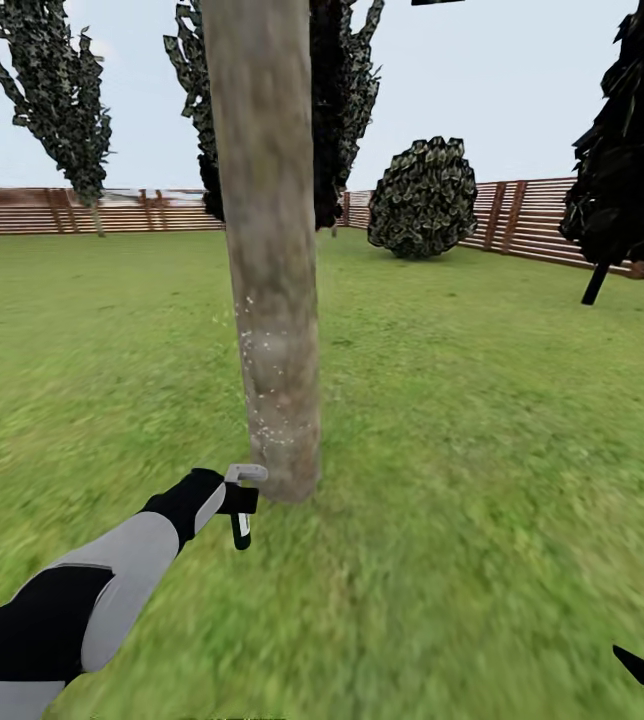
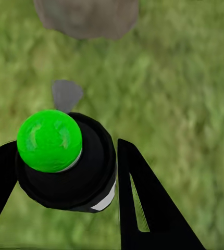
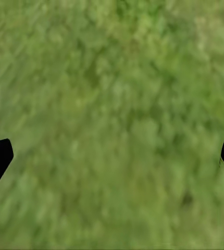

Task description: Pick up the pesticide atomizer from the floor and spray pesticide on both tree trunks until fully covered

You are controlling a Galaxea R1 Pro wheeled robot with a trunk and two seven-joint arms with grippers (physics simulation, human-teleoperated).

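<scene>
At seven o'clock from the tree trunk, the left gripper clasps the pesticide atomizer just beside its base, while the right gripper hangs released over lawn.

A rounded dark bush stood before the fence's far corner, flanked by dark narrow trees under a pale sky.

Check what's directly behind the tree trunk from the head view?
Behind the tree trunk: a dark narrow tree, partly covered, then the wooden fence and lawn. The fence stretch and ground straight behind the trunk are hidden.
</scene>
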